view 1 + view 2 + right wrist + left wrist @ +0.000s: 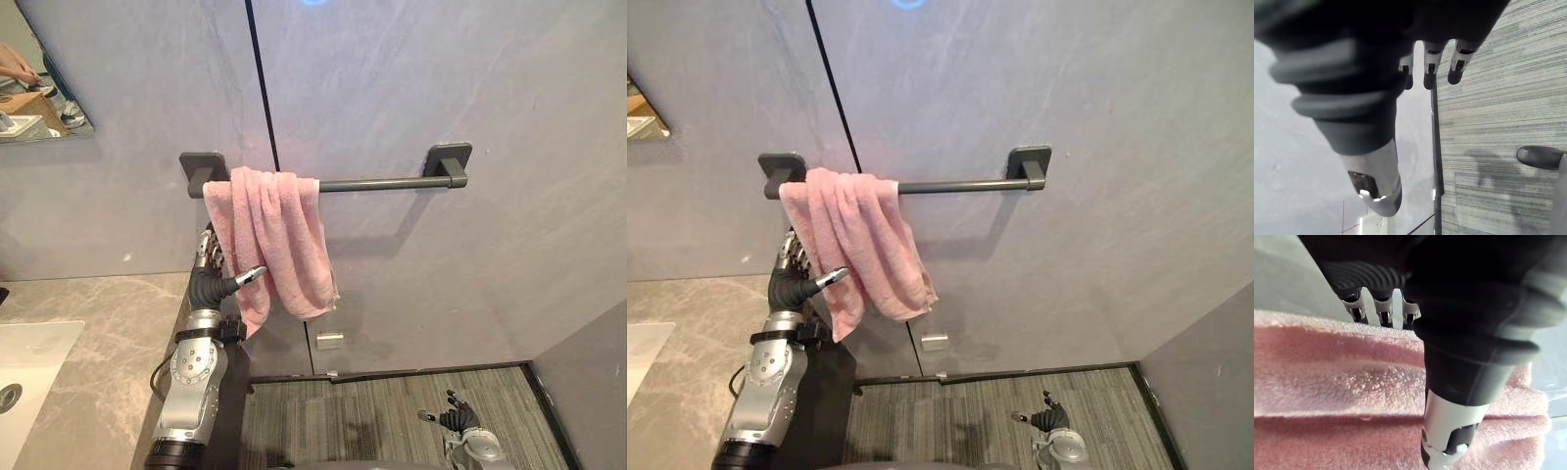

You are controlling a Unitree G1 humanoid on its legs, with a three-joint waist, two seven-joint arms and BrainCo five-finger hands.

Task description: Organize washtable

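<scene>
Left hand (208, 279), fingers straight and thumb spread, is held against the soft, light pink towel (279, 235) draped at the rail's (392, 183) 9 o'clock end, where a pinch on its thick hanging fold is judged best.

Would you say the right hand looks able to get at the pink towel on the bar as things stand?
Probably not from here: the right hand hangs low over the carpet, well below the pink towel. Nothing blocks the way, but the left hand is right at it.
</scene>
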